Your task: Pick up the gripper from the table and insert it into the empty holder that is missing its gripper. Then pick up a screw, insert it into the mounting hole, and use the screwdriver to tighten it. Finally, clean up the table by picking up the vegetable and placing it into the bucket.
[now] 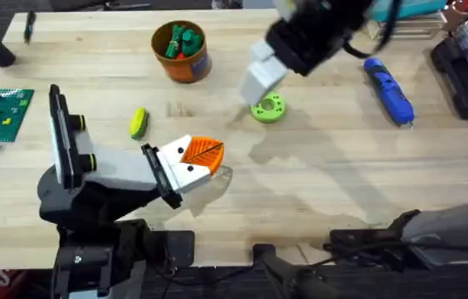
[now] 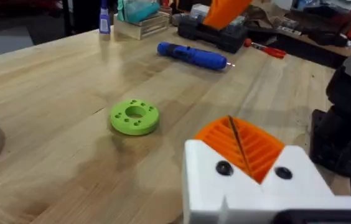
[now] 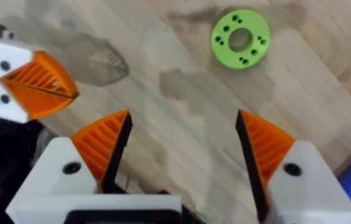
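**Both tools empty above the counter**

The yellow vegetable (image 1: 138, 122) lies on the counter (image 1: 317, 191), below the orange bucket (image 1: 182, 51). The blue screwdriver (image 1: 388, 90) rests far right. Right tool (image 3: 182, 146) hangs wide open, empty, beside the green disc (image 1: 267, 108); left tool (image 1: 203, 155) is closed, pads together.

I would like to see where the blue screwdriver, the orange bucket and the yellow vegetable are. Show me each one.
Screwdriver (image 1: 388, 89): overhead view, middle of its blue body.
Bucket (image 1: 191, 66): overhead view, orange side wall below the rim.
Vegetable (image 1: 138, 122): overhead view, middle of the yellow part.
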